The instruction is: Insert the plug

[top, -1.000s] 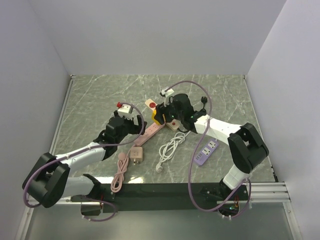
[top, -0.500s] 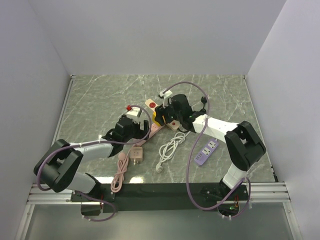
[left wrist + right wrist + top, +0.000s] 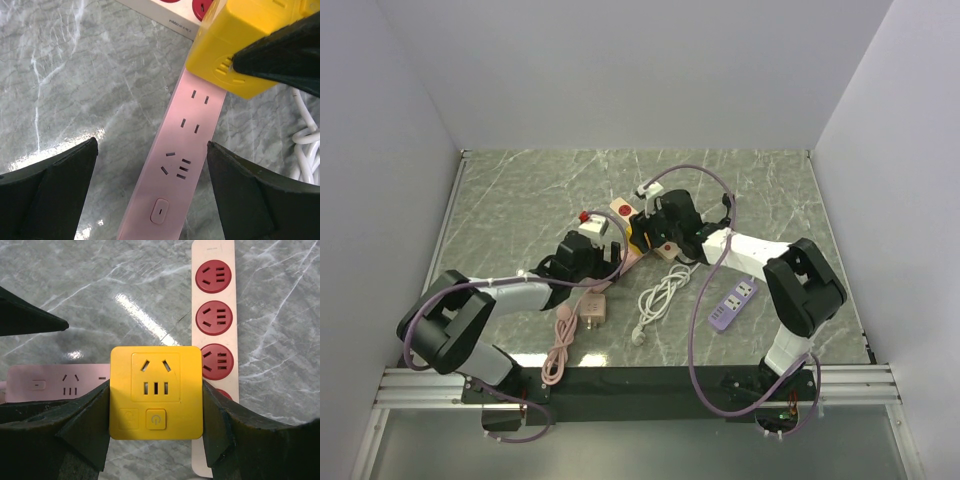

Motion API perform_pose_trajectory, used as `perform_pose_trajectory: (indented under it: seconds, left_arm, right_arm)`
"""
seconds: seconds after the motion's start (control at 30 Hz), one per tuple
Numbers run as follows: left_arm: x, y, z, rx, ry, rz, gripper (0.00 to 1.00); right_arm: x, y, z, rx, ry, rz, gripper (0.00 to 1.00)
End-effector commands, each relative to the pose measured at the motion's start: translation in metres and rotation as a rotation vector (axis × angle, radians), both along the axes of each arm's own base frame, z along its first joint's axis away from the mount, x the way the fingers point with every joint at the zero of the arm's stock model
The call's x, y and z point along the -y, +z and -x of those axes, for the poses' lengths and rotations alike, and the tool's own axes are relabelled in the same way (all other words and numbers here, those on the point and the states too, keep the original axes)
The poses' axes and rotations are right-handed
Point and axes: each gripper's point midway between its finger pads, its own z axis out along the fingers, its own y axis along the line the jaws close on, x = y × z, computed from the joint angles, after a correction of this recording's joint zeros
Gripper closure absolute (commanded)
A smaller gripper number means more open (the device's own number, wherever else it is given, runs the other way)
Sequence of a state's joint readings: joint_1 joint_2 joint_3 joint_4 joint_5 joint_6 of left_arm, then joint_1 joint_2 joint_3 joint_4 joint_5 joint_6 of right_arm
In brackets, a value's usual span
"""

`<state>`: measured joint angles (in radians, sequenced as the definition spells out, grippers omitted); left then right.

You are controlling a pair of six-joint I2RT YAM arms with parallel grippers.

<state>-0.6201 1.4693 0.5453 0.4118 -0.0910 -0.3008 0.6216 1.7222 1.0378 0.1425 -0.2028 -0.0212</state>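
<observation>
Top cam high over near edge, whole table (image 3: 520,190); wrist cams close-up, downward, plug (image 3: 225,50) in both.

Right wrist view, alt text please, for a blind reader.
A yellow plug is clamped in the right gripper, socket face toward the camera. Behind it lie a pink power strip and a red-socketed white strip.
</observation>
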Motion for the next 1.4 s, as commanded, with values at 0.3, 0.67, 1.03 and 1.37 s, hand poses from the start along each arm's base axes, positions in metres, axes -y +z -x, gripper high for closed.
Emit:
perform_pose_trajectory:
  seconds: [0.3,0.67,1.03,1.37]
  left_arm:
    - [0.011,0.006,-0.009,0.014,-0.025,-0.004,0.07]
    - [0.012,0.005,-0.009,0.007,-0.029,-0.003,0.08]
    - [0.014,-0.003,-0.007,-0.02,-0.041,-0.009,0.2]
    - [0.009,-0.006,-0.004,-0.029,-0.023,-0.019,0.2]
  right_arm:
    - [-0.002,0.012,-0.025,0.07,-0.027,0.014,1.0]
    - [0.003,0.002,-0.023,0.051,-0.059,0.056,1.0]
    - [0.013,-0.027,-0.013,0.022,-0.108,0.128,1.0]
    - [0.02,-0.06,0.0,-0.038,-0.117,0.166,1.0]
